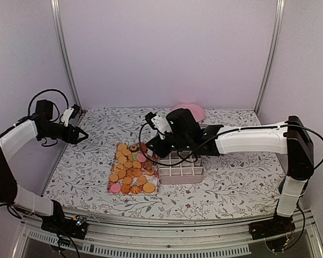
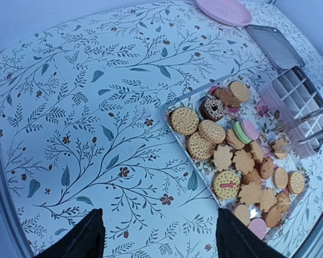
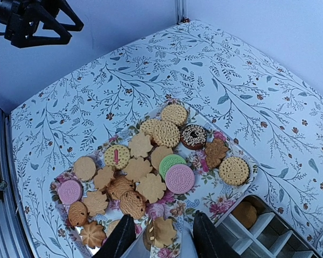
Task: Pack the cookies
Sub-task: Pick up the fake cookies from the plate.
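Note:
The cookies point(image 1: 131, 166) lie loose on a flowered tray point(image 3: 226, 196): mostly golden ones, plus pink point(image 3: 180, 178), green and a dark ring-shaped one point(image 3: 194, 136). My right gripper point(image 3: 161, 217) hangs over the tray's right edge, shut on metal tongs point(image 2: 307, 115). The tongs' forked tips stand apart on either side of a leaf-shaped cookie point(image 3: 164, 231). One golden cookie point(image 3: 245, 213) sits in a cell of the white divided box point(image 1: 181, 167) right of the tray. My left gripper point(image 2: 159, 215) hovers open and empty over the cloth, left of the tray.
A pink plate point(image 1: 189, 111) stands at the back of the table, with a grey metal lid point(image 2: 272, 45) between it and the box. The table is covered with a patterned cloth point(image 1: 97, 161). White walls close in the left, back and right sides.

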Controlling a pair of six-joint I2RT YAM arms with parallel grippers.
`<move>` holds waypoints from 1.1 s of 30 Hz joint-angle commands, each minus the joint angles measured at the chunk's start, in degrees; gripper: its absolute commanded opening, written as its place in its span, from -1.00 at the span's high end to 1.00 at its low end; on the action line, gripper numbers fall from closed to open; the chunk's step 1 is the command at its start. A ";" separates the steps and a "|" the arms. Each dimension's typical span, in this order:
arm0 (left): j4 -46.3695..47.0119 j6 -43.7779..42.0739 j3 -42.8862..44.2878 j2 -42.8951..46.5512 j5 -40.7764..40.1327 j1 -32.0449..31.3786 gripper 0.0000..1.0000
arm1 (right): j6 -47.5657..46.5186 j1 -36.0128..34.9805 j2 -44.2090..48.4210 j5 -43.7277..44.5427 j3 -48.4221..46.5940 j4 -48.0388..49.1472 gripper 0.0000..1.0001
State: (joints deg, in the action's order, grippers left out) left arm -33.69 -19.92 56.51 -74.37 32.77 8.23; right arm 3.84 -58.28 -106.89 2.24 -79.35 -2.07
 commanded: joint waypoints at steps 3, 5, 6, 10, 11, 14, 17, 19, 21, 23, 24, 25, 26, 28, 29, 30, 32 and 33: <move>0.91 -1.08 -0.17 2.19 0.82 0.29 -0.43 | 1.29 -1.02 -1.65 -1.38 -1.19 0.31 0.32; 0.91 -1.11 -0.21 2.25 0.93 0.29 -0.42 | 1.85 -1.09 -1.73 -1.97 -0.96 0.42 0.33; 0.89 -1.17 -0.25 2.29 0.99 0.30 -0.42 | 2.09 -1.13 -1.74 -2.18 -0.80 0.47 0.34; 0.91 -1.35 -0.35 2.46 1.07 0.29 -0.42 | 2.98 -1.22 -1.54 -2.25 -0.17 0.70 0.47; 0.89 -1.37 -0.35 2.47 1.11 0.30 -0.42 | 3.14 -1.26 -1.30 -2.24 0.10 1.00 0.54; 0.91 -1.42 -0.35 2.55 1.20 0.29 -0.42 | 3.60 -1.22 -0.45 -2.10 0.82 1.86 0.82; 0.91 -1.36 -0.35 2.56 1.32 0.30 -0.41 | 4.04 -1.22 0.35 -1.98 0.87 2.23 1.00; 0.87 -1.42 -0.35 2.57 1.33 0.30 -0.41 | 4.12 -1.22 0.80 -2.06 0.74 2.33 1.00; 0.91 -1.48 -0.22 2.66 1.24 0.30 -0.41 | 4.23 -1.23 1.17 -2.42 0.61 2.33 1.00; 0.91 -1.52 -0.21 2.73 1.37 0.30 -0.41 | 4.45 -1.25 1.85 -2.72 0.66 2.50 1.00; 0.91 -1.46 -0.25 2.74 1.41 0.30 -0.41 | 4.57 -1.25 2.29 -2.71 0.76 2.72 1.00; 0.91 -1.46 -0.26 2.74 1.50 0.30 -0.41 | 4.66 -1.22 2.79 -2.72 0.67 2.91 1.00; 0.91 -1.49 -0.26 2.74 1.50 0.30 -0.41 | 4.56 -1.22 3.35 -2.41 0.42 2.93 1.00; 0.90 -1.44 -0.25 2.66 1.51 0.32 -0.41 | 4.00 -1.10 4.55 -1.87 -0.23 2.73 1.00; 0.91 -1.41 -0.26 2.65 1.50 0.30 -0.40 | 3.47 -0.86 5.03 -1.79 -0.53 2.65 1.00; 0.91 -1.36 -0.22 2.66 1.38 0.30 -0.41 | 3.20 -0.54 5.60 -1.87 -0.89 2.58 1.00; 0.91 -1.35 -0.17 2.69 1.26 0.30 -0.41 | 2.90 0.42 6.43 -2.62 -1.20 2.36 1.00; 0.84 -1.35 -0.16 2.72 1.17 0.30 -0.40 | 2.92 1.02 6.88 -3.23 -1.17 2.40 1.00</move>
State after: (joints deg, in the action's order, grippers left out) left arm -33.67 -20.82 56.51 -72.71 33.43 8.23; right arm 7.38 -58.70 -104.53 0.62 -79.31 -0.56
